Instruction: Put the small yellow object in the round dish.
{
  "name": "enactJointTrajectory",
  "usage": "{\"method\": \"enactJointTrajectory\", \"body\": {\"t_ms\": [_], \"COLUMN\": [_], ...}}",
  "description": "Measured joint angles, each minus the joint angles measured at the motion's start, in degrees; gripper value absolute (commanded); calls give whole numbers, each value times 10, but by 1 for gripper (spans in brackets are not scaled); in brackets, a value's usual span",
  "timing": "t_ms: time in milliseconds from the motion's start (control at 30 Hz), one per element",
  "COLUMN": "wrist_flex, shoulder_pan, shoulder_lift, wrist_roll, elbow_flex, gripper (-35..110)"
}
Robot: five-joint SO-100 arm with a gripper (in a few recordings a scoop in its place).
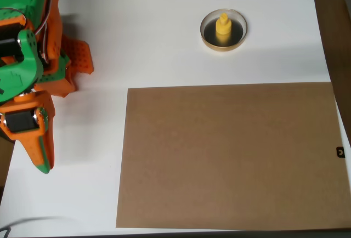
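Small bright yellow plastic knobbed piece [223, 28] stood upright inside the shallow round tan-rimmed dish [207, 39]. Judged light, rigid, slippery; grip its narrow knob. Orange-green hand [39, 153] was well apart; opening could not be told.

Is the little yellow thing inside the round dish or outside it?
Inside. The small yellow object stands upright within the round dish, its rim all around it.

No text, label, brand or number can be read here. The knob of the small yellow object [223, 28] is too small to make out any marks.
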Motion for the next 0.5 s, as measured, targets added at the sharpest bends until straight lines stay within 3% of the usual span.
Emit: {"method": "enactJointTrajectory", "body": {"t_ms": [500], "wrist_flex": [-10], "shoulder_pan": [7], "shoulder_lift": [0], "wrist_roll": [5], "elbow_flex": [0], "gripper": [0]}}
